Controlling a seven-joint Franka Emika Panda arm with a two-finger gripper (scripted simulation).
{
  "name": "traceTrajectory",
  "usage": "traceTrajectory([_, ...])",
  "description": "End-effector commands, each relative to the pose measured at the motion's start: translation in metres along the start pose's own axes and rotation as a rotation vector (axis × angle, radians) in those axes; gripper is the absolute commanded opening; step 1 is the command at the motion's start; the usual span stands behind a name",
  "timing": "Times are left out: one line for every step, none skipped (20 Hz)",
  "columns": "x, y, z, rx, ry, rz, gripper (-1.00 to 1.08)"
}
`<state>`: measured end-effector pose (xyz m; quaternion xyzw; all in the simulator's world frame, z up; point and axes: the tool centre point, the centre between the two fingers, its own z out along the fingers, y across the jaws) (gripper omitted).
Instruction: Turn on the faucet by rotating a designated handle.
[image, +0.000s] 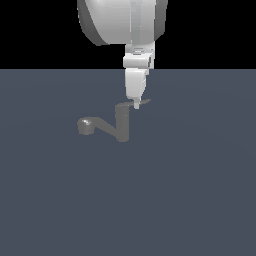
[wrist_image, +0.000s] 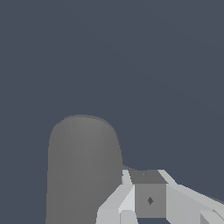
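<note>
The faucet (image: 122, 125) is a dull-grey tap with an upright column and a bent spout ending in a round head (image: 86, 125) toward the exterior view's left. The handle (image: 143, 102), a thin flat blade, juts from the column's top toward the exterior view's right. My gripper (image: 136, 104) comes straight down onto the blade close to the column. In the wrist view the column top (wrist_image: 83, 166) looms large, and the gripper (wrist_image: 145, 175) has one finger on each side of the grey handle (wrist_image: 150, 199), closed against it.
The faucet stands on a flat blue-grey floor (image: 190, 200). The arm's white body (image: 120, 22) hangs directly above the faucet. Nothing else shows in either view.
</note>
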<state>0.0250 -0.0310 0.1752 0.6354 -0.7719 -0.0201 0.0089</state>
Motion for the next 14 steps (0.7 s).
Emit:
traceTrajectory([0.015, -0.027, 0.000, 0.042, 0.006, 0.021, -1.00])
traceTrajectory([0.017, -0.030, 0.000, 0.042, 0.007, 0.023, -1.00])
traceTrajectory([0.018, -0.032, 0.000, 0.042, 0.007, 0.024, -1.00])
traceTrajectory([0.020, -0.035, 0.000, 0.042, 0.007, 0.026, -1.00])
traceTrajectory([0.021, -0.038, 0.000, 0.042, 0.008, 0.027, -1.00])
traceTrajectory([0.023, -0.040, 0.000, 0.042, 0.008, 0.029, -1.00])
traceTrajectory([0.024, -0.043, 0.000, 0.042, 0.008, 0.030, -1.00])
traceTrajectory([0.026, -0.046, -0.001, 0.042, 0.009, 0.031, -1.00])
traceTrajectory([0.027, -0.048, -0.001, 0.042, 0.009, 0.033, -1.00])
traceTrajectory([0.029, -0.051, -0.001, 0.042, 0.009, 0.034, -1.00])
traceTrajectory([0.030, -0.053, -0.001, 0.042, 0.010, 0.036, -1.00])
traceTrajectory([0.032, -0.056, -0.001, 0.042, 0.010, 0.037, -1.00])
traceTrajectory([0.033, -0.059, -0.001, 0.042, 0.010, 0.039, -1.00])
traceTrajectory([0.033, -0.059, -0.001, 0.042, 0.010, 0.039, -1.00])
